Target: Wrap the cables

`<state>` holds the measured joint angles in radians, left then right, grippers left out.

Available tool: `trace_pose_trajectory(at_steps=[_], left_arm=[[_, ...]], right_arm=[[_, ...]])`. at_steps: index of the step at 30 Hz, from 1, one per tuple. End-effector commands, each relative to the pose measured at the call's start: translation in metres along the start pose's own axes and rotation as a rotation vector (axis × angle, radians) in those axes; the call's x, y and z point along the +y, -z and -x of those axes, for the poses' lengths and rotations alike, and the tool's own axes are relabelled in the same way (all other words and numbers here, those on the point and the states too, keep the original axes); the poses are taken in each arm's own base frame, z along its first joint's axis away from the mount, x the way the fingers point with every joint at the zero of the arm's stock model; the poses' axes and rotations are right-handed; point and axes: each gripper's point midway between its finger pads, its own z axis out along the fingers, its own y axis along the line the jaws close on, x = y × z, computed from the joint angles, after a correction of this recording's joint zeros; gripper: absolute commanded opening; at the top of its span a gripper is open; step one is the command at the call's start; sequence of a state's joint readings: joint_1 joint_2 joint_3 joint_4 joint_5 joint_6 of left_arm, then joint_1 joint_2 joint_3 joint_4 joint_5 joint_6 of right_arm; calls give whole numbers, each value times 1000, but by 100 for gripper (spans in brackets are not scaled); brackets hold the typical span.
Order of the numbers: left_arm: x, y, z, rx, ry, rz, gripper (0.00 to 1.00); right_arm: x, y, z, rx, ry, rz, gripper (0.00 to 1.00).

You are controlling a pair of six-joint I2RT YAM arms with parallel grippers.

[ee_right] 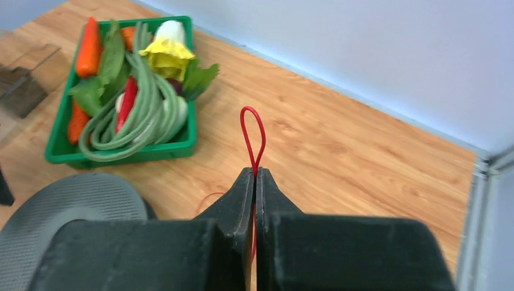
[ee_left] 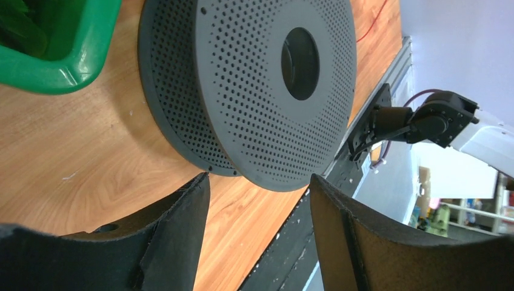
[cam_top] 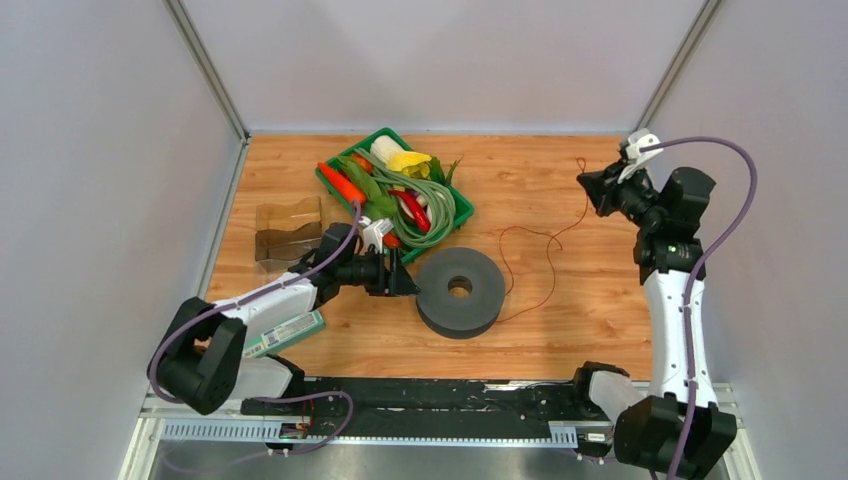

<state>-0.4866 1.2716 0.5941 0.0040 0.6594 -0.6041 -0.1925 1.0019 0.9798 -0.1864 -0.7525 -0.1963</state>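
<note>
Pinching the red wire (ee_right: 242, 127), my right gripper (ee_right: 255, 174) is clamped on it, loop sticking out. My left gripper (ee_left: 259, 182): jaws apart, beside grey reel (ee_left: 242, 79).

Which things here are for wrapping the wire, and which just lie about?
Job: red wire, pinched in the shut right gripper; grey spool, probably, by the open left gripper.
Lying about: green tray, vegetables, clear packet, small box.

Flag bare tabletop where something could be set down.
Free: far strip between the green tray and the red wire; near edge right of the grey spool. Crowded: left side, around the tray, clear container and left gripper.
</note>
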Motion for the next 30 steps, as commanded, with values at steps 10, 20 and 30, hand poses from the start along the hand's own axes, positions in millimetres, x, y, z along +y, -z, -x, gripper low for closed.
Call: trace_pose_trajectory(at_steps=[10, 20, 30], left_arm=[[-8, -48, 33, -92, 134, -243, 65], [-31, -53, 41, -105, 122, -327, 6], [-55, 10, 12, -9, -267, -138, 0]], right_arm=[[-134, 69, 107, -118, 255, -329, 0], [-131, 87, 87, -102, 223, -290, 0], [-78, 78, 62, -88, 137, -87, 0]])
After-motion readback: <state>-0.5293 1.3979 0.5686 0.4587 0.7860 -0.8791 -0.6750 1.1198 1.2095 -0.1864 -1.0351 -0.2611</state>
